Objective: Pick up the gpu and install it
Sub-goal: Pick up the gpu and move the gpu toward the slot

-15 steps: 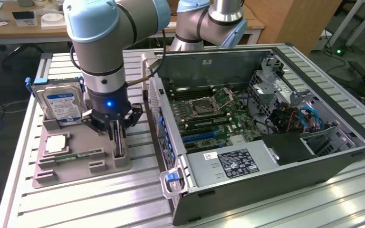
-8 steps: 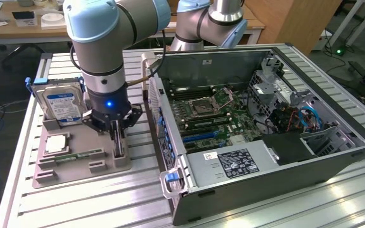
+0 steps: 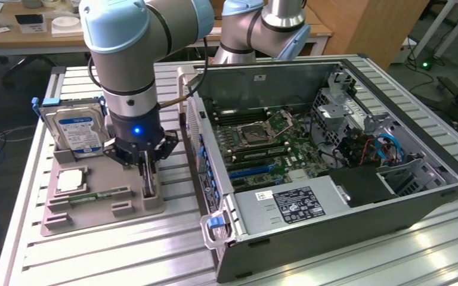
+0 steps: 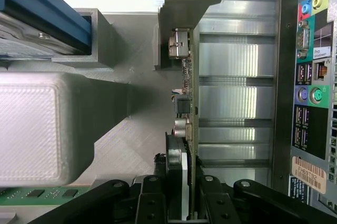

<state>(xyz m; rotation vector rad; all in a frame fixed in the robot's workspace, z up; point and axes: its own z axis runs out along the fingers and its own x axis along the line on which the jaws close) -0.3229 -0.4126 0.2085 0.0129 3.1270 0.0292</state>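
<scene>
One gpu [image 3: 148,187] stands on edge in a slot of the grey holder [image 3: 93,210], at 9 o'clock from the open computer case [image 3: 309,229] on the worktop [image 3: 133,256]. The gripper [image 3: 145,171] straddles its upper edge and clamps the card. A hard drive [image 3: 76,128] stands at 10 o'clock of the gpu.

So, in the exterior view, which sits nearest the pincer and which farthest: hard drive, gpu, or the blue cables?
1. gpu: standing on edge in the tray, right at the pincer.
2. hard drive: upright in the same tray, toward the exterior view's left.
3. blue cables: inside the case, far toward the exterior view's right.
</scene>
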